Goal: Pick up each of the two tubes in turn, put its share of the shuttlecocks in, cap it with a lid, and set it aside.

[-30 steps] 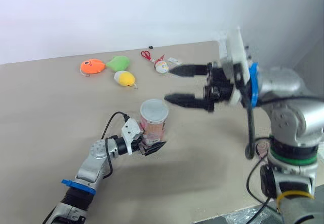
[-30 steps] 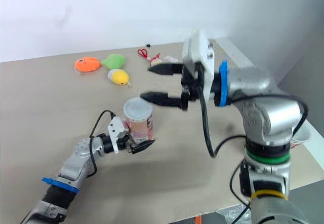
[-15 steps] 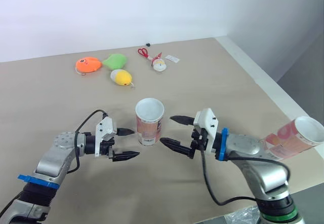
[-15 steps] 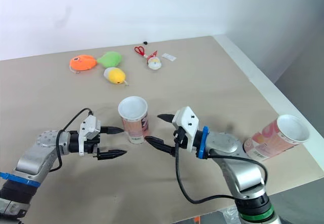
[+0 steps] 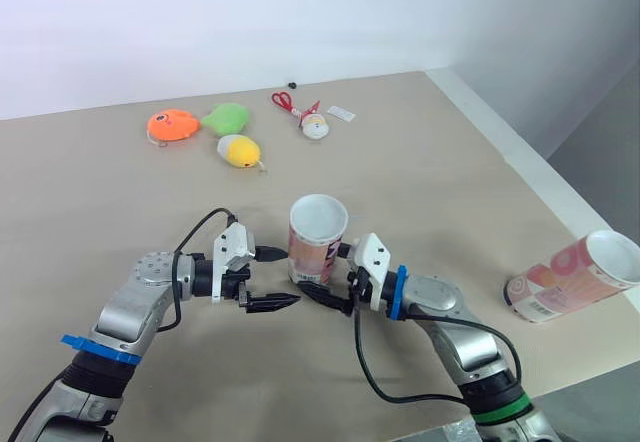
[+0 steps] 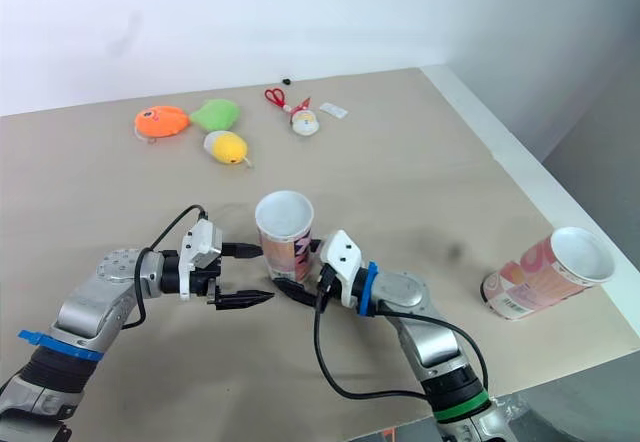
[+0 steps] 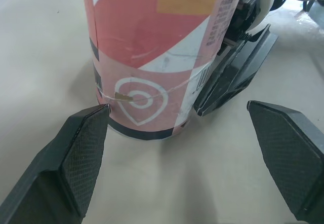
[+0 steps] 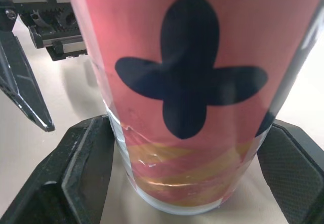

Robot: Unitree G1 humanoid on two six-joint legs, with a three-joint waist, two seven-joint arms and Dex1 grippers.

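Note:
A pink and white tube (image 5: 317,240) stands upright and capped in the middle of the table. My right gripper (image 5: 326,272) is closing on its base from the right, a finger (image 8: 86,168) on each side of the tube (image 8: 192,82). My left gripper (image 5: 278,278) is open just to the tube's left, one fingertip (image 7: 83,148) touching the tube (image 7: 152,57) near its foot, with nothing between the fingers. A second tube (image 5: 575,274) of the same kind stands upright by the table's right edge.
Far across the table lie an orange fish toy (image 5: 172,125), a green toy (image 5: 230,119), a yellow toy (image 5: 241,151), red scissors (image 5: 287,103) and a small round figure (image 5: 317,127). The table's right edge (image 5: 500,142) runs diagonally close to the second tube.
One second ago my left gripper held the tube and my right arm was raised. Since half a second ago the right gripper has closed in on the tube; tube and left gripper stand further right.

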